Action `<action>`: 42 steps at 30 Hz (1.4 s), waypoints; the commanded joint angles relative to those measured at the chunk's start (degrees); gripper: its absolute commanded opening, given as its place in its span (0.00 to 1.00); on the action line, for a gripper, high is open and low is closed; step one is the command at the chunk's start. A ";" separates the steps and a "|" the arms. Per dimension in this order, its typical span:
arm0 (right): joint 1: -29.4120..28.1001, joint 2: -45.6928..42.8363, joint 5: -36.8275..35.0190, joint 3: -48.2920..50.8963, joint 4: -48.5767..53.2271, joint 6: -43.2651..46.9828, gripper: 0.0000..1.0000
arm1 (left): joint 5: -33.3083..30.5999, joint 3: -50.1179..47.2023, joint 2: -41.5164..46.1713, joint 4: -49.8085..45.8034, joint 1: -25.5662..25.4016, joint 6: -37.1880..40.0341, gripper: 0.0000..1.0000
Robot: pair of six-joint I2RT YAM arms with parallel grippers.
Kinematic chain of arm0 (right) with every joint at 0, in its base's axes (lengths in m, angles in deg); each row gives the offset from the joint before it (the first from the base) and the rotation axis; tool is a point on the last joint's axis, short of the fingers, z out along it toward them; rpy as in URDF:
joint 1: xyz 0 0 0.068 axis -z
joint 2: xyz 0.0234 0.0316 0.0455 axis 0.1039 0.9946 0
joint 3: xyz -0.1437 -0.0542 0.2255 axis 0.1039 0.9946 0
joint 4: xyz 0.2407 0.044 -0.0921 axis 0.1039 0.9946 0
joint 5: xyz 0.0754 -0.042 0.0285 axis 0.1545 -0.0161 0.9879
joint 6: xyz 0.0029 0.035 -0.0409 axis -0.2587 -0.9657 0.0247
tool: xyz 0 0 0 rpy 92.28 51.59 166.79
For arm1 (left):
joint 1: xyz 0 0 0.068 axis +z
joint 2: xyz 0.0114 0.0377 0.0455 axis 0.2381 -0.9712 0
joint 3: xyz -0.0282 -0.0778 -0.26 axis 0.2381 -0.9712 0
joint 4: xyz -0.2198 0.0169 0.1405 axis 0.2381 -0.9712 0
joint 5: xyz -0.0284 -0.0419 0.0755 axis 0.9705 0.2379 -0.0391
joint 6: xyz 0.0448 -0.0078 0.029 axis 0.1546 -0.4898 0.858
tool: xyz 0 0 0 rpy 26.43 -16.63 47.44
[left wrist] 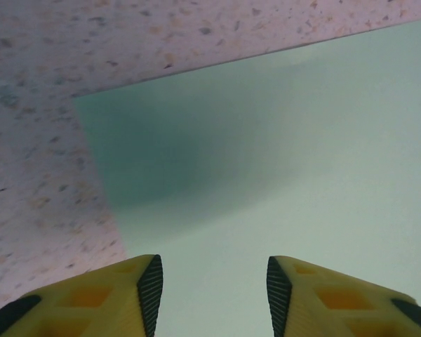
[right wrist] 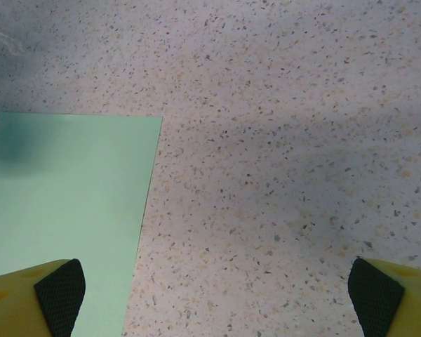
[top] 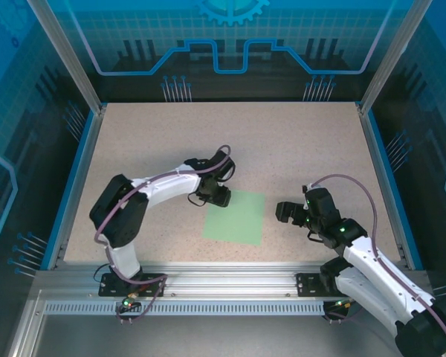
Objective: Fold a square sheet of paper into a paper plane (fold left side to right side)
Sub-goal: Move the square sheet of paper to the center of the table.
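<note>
- The sheet of paper (top: 235, 217) lies flat and unfolded on the table (top: 297, 141). It sits about midway between the left and right edges and closer to the near edge than to the far one.
- It is plain pale green. Its four sides look about equal, so no long axis stands out. The sides run nearly parallel to the table's edges, with a slight skew.
- The left pincer (top: 217, 195) is over the sheet's far left corner. In the left wrist view the pincer (left wrist: 214, 295) has its jaws partly apart, with only flat paper showing in the gap. The paper's corner and bare table lie just ahead and to one side. Whether the black pads (left wrist: 151, 291) touch the paper cannot be told.
- The right pincer (top: 286, 212) is just beside the sheet's right side, above bare table. In the right wrist view the pincer (right wrist: 217, 302) has its jaws spread wide and holds nothing. One pad (right wrist: 59, 295) is over the paper's edge and the other is well out over the speckled surface.
- Bare speckled surface runs from the sheet to the far edge and out to the left and right edges, which carry blue borders. A narrower bare strip separates the sheet from the metal rail (top: 230, 286) along the near edge.
</note>
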 commanded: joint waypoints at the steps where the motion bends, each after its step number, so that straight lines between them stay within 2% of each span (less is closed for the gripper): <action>1: -0.96 -0.50 -2.03 0.16 0.80 -0.32 1.00 | 2.09 3.19 -3.68 -1.43 -2.12 0.24 0.44; 5: -0.95 -0.41 -2.76 0.27 1.29 -0.49 1.00 | 2.87 5.05 -7.35 -1.17 -4.14 0.28 0.39; 10: -0.96 -0.41 -3.52 -0.30 2.20 -0.35 1.00 | 1.77 7.07 -10.39 -1.45 -4.97 -0.61 0.40; 19: -0.96 -0.41 -4.87 -1.37 3.73 -0.92 1.00 | -4.90 12.31 -15.17 -3.86 -4.54 -4.98 0.42; 36: -0.96 -2.20 -4.57 -1.05 6.00 -2.77 1.00 | -4.58 31.84 -25.80 -7.64 6.39 -5.62 0.42; 42: -0.96 -2.35 -3.76 -0.69 6.03 -2.71 1.00 | -3.27 32.31 -24.94 -7.57 8.12 -5.76 0.41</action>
